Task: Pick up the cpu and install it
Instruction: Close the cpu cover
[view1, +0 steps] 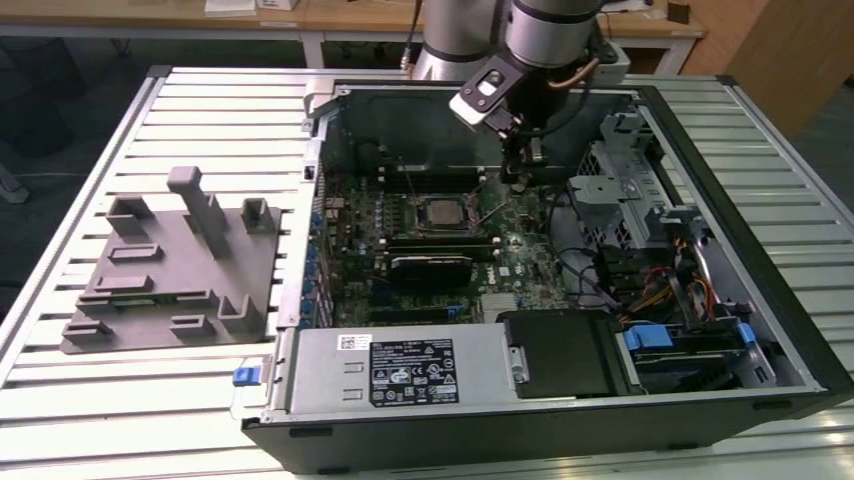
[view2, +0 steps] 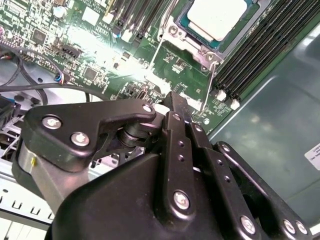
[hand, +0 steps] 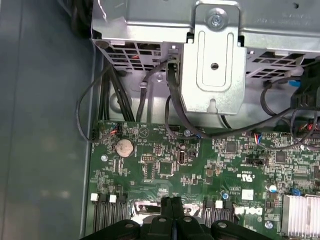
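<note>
The cpu (view1: 441, 211), a small square chip with a silver-grey top, lies flat in its socket on the green motherboard (view1: 400, 225) inside the open computer case. In the second wrist view the cpu (view2: 217, 17) shows with a thin teal-green rim inside the socket frame. My gripper (view1: 515, 172) hangs over the board, a little to the exterior view's right of the socket and farther back. Its black fingertips (hand: 173, 204) are pressed together with nothing between them. In the second wrist view the gripper (view2: 176, 100) ends short of the socket, apart from the cpu.
A grey plastic fixture block (view1: 174, 270) stands on the slatted table at the exterior view's left. The case holds a power supply (view1: 400, 370) in front, a metal drive cage (hand: 215, 60) with cables, memory slots (view2: 260, 45) beside the socket, and a heatsink (hand: 302, 215).
</note>
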